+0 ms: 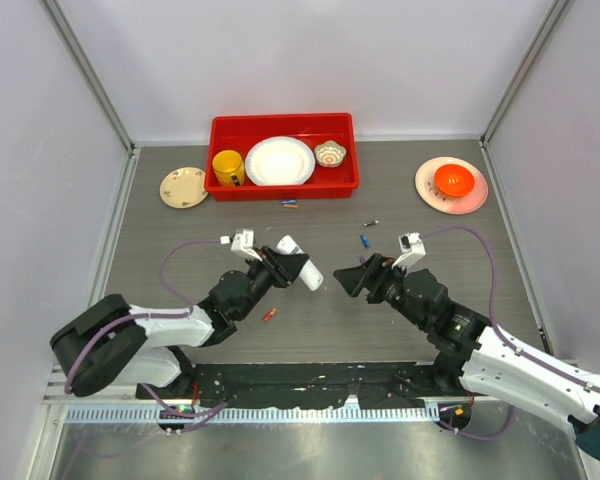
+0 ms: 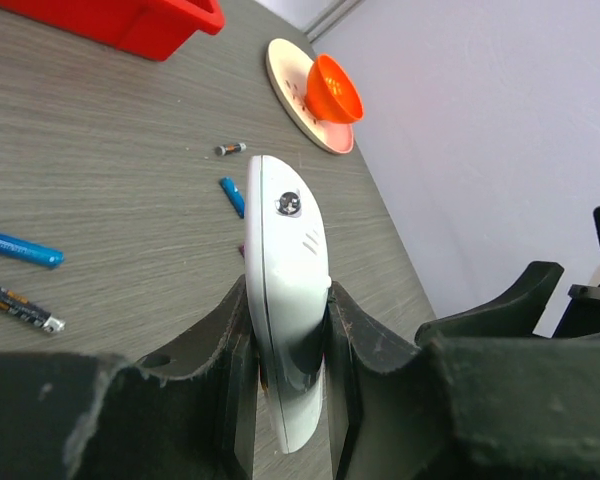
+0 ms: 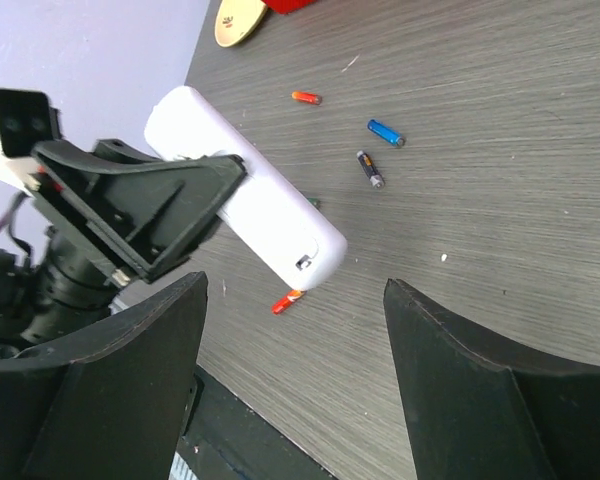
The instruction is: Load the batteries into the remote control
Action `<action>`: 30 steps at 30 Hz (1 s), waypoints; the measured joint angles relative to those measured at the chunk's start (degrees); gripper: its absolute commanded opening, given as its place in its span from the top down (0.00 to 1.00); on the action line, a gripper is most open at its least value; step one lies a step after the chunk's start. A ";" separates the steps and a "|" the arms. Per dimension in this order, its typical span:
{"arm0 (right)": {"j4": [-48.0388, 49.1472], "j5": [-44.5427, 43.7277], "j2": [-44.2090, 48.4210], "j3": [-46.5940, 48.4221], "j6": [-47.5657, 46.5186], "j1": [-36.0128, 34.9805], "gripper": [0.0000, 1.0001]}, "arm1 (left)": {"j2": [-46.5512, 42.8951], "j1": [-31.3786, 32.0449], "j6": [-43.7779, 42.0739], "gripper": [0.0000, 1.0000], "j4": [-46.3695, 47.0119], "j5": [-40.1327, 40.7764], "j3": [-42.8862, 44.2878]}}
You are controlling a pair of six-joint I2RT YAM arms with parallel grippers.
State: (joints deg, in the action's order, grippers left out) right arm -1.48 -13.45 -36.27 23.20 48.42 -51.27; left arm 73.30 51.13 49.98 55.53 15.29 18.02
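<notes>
My left gripper is shut on the white remote control and holds it above the table, its free end pointing right. In the left wrist view the remote stands edge-on between the pads. My right gripper is open and empty, facing the remote's end from a short gap. Batteries lie loose on the table: an orange one under the remote, a blue one, a dark one and two by the tray. The remote's dark recess is visible.
A red tray at the back holds a yellow mug, a white plate and a small bowl. A beige plate lies to its left. A pink plate with an orange bowl sits back right.
</notes>
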 measured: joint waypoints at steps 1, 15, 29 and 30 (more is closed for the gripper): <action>0.70 -0.02 0.09 -0.33 0.04 0.00 0.22 | 1.09 -0.26 0.44 1.00 2.38 0.11 -1.05; 4.90 6.73 -5.22 -2.40 1.33 0.39 0.30 | 17.84 2.69 -3.04 1.00 15.80 -1.38 -3.04; 18.88 16.79 -11.93 -7.89 9.27 6.75 0.53 | 18.64 6.40 -15.17 1.00 17.55 8.17 -2.99; 20.28 17.59 -12.57 -8.72 10.16 7.74 0.53 | 18.69 6.51 -15.65 1.00 17.55 8.72 -2.99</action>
State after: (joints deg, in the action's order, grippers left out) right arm 18.81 4.14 -48.84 14.48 58.59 -43.53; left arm 91.98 57.65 34.33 73.08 24.01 15.03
